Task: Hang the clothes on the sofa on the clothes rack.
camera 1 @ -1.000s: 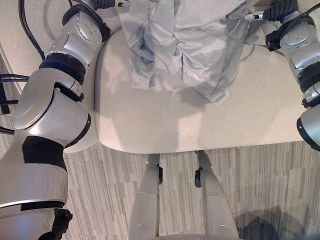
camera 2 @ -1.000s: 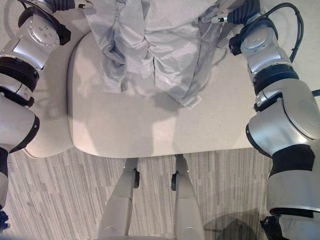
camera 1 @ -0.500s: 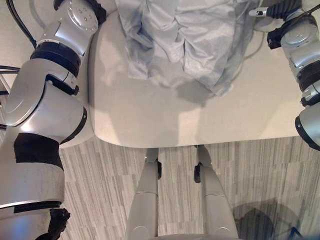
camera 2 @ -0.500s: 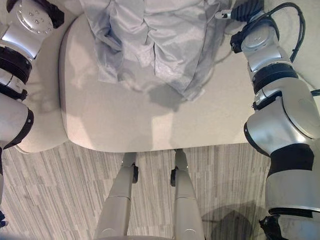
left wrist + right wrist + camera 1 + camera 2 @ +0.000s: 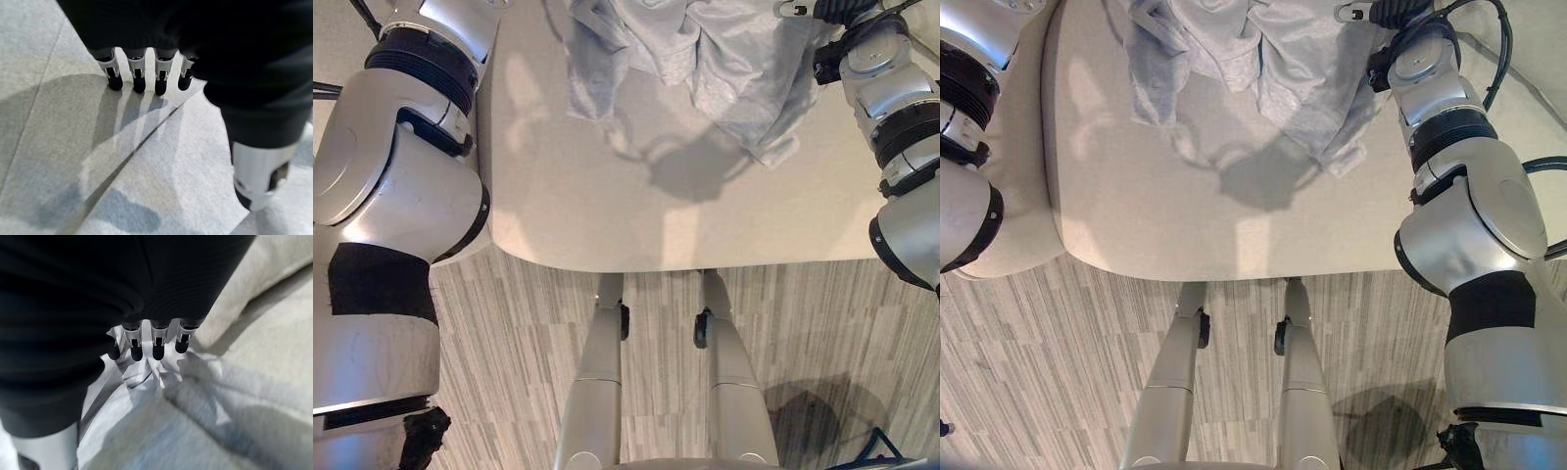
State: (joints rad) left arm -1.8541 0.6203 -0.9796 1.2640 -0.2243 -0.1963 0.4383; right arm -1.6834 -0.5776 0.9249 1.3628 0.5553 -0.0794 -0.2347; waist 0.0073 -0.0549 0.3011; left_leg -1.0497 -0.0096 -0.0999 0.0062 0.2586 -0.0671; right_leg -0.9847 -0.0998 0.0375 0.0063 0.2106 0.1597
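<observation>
1. The sofa is taking up the upper half of both eye views, its pale seat cushion running across under both arms, with the striped floor showing in front of it.
2. The shirt, a light blue-grey garment, is lying bunched at the top edge of the eye views. Its hem is lying on the cushion, so it is not looking lifted.
3. The step in hand is, by my reading, the pick-up: the garment is still lying on the seat, and nothing is hung yet.
4. The right hand is reaching onto the gathered cloth. Its fingers are pointing down with their dark tips at the folds, fairly straight, and the thumb is showing apart at the frame corner. Whether any cloth is pinched I cannot tell, as the dark cover is blocking the palm.
5. The left hand is hovering over pale fabric crossed by a seam or edge. Its fingers are pointing nearly level and its thumb is standing clear. It is gripping nothing, but I cannot tell whether that fabric is shirt or cushion.
6. The next move is calling for a secure hold near the collar or shoulders, then a turn away from the seat toward a rack.
7. The garment's upper part is being cut off at the frame edge.
</observation>
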